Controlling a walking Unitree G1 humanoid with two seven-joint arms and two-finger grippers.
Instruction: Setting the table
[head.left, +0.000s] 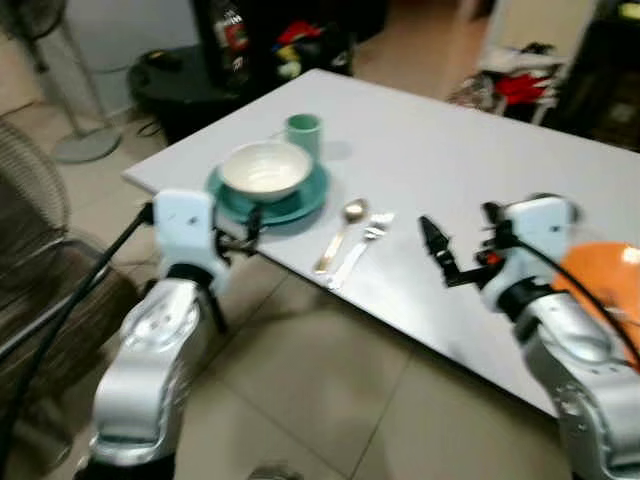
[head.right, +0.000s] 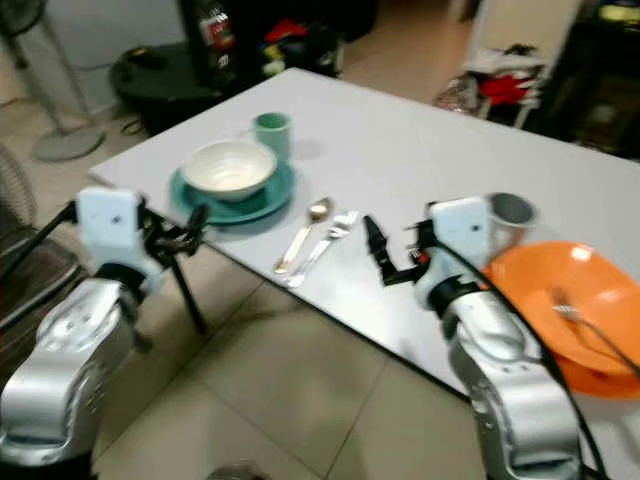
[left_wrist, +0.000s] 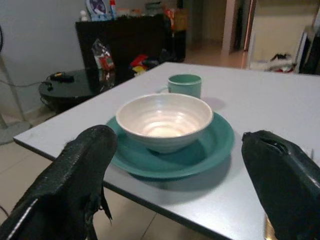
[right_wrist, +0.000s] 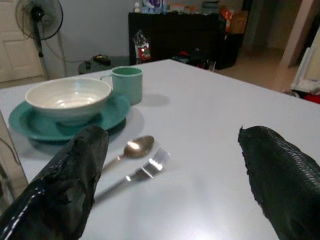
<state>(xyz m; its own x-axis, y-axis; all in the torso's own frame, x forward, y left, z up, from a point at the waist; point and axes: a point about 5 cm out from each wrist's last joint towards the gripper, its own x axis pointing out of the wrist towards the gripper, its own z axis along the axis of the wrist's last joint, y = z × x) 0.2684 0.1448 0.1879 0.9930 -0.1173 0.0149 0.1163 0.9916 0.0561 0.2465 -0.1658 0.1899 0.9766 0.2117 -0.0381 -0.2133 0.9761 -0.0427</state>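
A white bowl (head.left: 265, 170) sits on a teal plate (head.left: 305, 205) near the corner of the white table (head.left: 450, 160), with a teal mug (head.left: 303, 135) just behind it. A spoon (head.left: 342, 232) and a fork (head.left: 362, 245) lie side by side right of the plate. My left gripper (head.left: 250, 232) hovers open at the table's edge, just short of the teal plate (left_wrist: 220, 145). Right of the cutlery, my right gripper (head.left: 438, 252) is open and empty over the table. An orange plate (head.right: 560, 290) carrying a fork (head.right: 580, 325) lies at the right, a grey cup (head.right: 510, 212) behind it.
A standing fan (head.left: 70, 90), a black round side table (head.left: 185, 85) and a dark cabinet (right_wrist: 175, 35) stand beyond the table's far corner. A metal-framed chair (head.left: 30, 250) is close on my left. Tiled floor (head.left: 320, 400) lies below the table's near edge.
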